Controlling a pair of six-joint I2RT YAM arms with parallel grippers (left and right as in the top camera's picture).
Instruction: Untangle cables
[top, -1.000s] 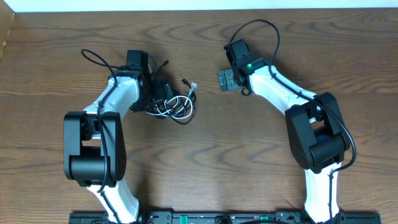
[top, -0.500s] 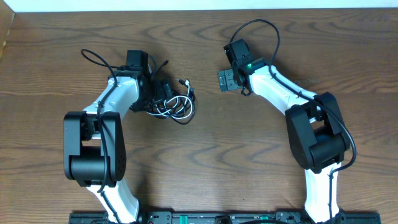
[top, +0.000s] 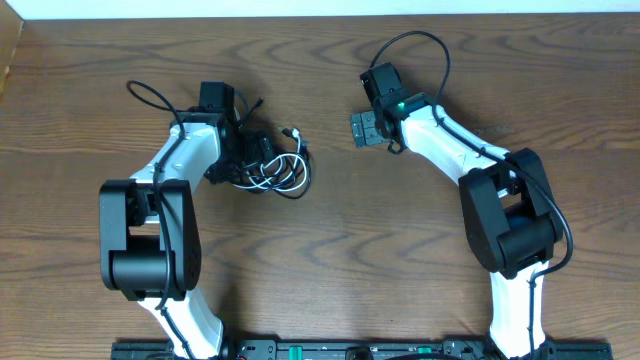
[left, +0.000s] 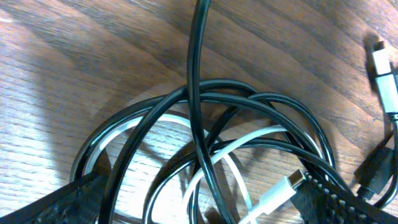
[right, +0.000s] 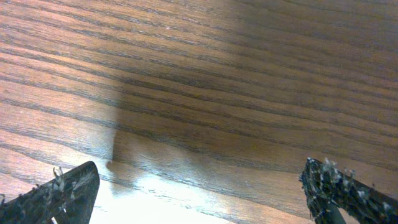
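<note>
The cables lie as one tangled bundle (top: 278, 170) on the wooden table, left of centre. In the left wrist view the black cable (left: 249, 102) makes several overlapping loops, and one strand runs straight up out of frame. The white cable (left: 245, 142) threads through them, with a white plug (left: 281, 188) near the right finger (left: 339, 200). My left gripper (top: 250, 155) (left: 202, 211) is open, low over the bundle, its jaws on either side of the loops. My right gripper (top: 365, 130) (right: 199, 199) is open over bare wood, apart from the cables.
A second white plug (top: 293, 132) (left: 385, 74) sticks out at the bundle's upper right. The left arm's own thick black wire (top: 145, 92) loops behind it, and the right arm's wire (top: 420, 45) arcs near the far table edge (top: 320, 16).
My left arm has shifted slightly left, and the bundle and its white plug have slid left with it. The right arm has not moved.
</note>
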